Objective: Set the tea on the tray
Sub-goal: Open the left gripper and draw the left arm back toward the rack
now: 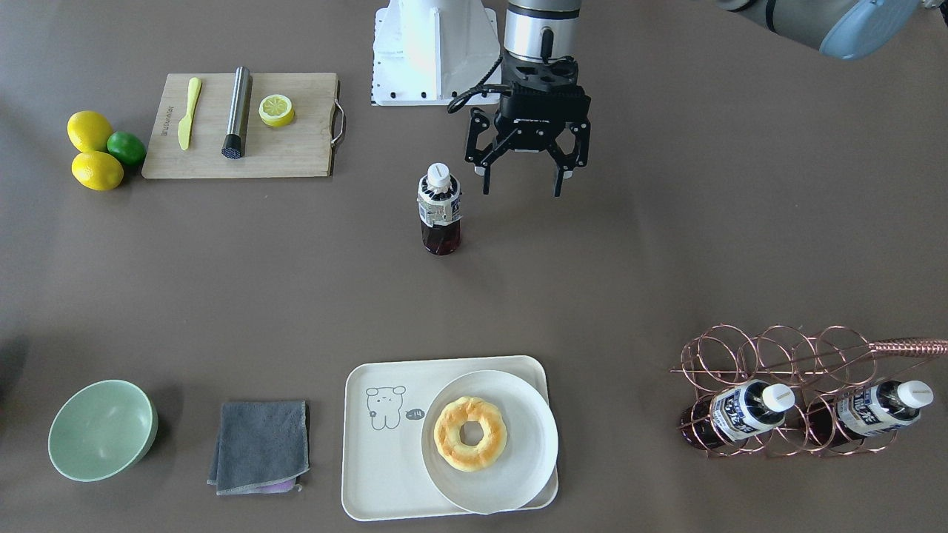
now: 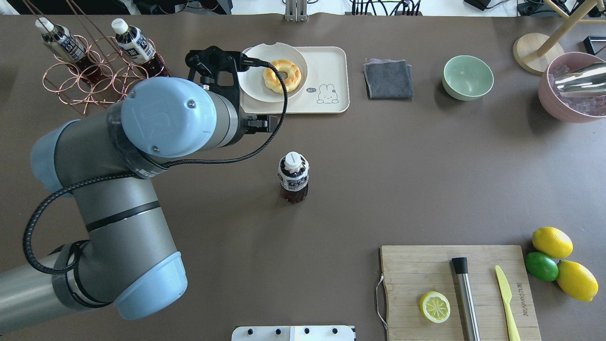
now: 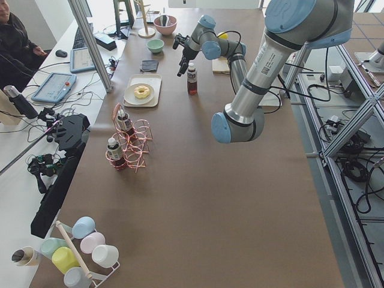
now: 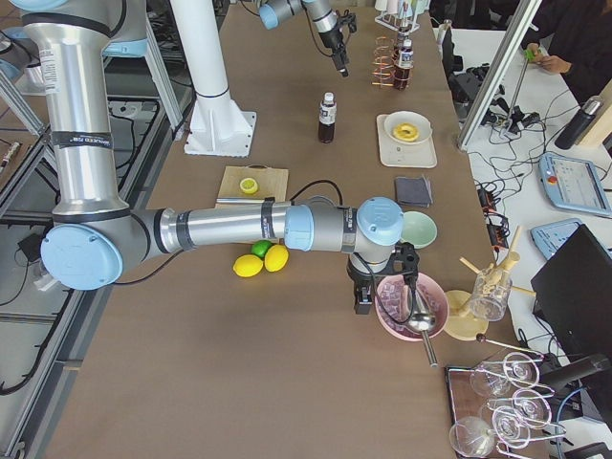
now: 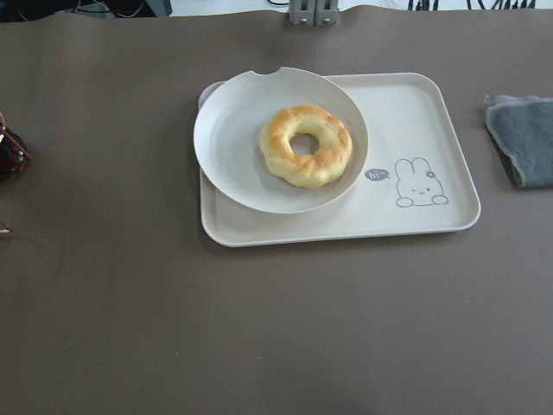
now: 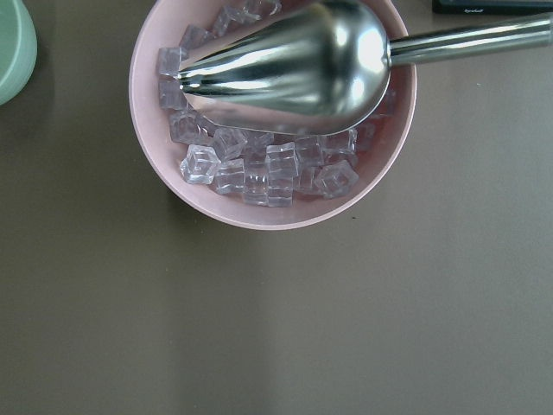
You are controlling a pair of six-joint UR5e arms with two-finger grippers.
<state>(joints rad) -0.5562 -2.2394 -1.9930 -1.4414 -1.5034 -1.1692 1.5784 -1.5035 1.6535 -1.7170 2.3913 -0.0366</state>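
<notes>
Tea bottle (image 1: 440, 211), small clear plastic with a white screw cap, a white-and-navy label and dark reddish-brown drink inside, is standing upright on the brown table (image 1: 666, 259), well apart from the cream-white rounded-rectangle tray (image 1: 385, 466) with its grey line-drawn animal. The tray is carrying a round white plate (image 1: 529, 444), which is reaching slightly past the rim on 1 side and holding a golden ring doughnut (image 1: 469, 433). The left gripper (image 1: 522, 189) is hanging just beside the bottle without touching it, its 2 black fingers spreading wide with nothing between them. A copper wire rack (image 1: 907, 346) is cradling 2 similar bottles (image 1: 740, 414), both lying tilted with their caps pointing the same way. The right gripper (image 4: 361, 304) is hovering at a round pink bowl (image 6: 285, 218) that is holding clear ice cubes (image 6: 259, 173) and a shiny metal scoop (image 6: 294, 65); its fingers are wide apart.
</notes>
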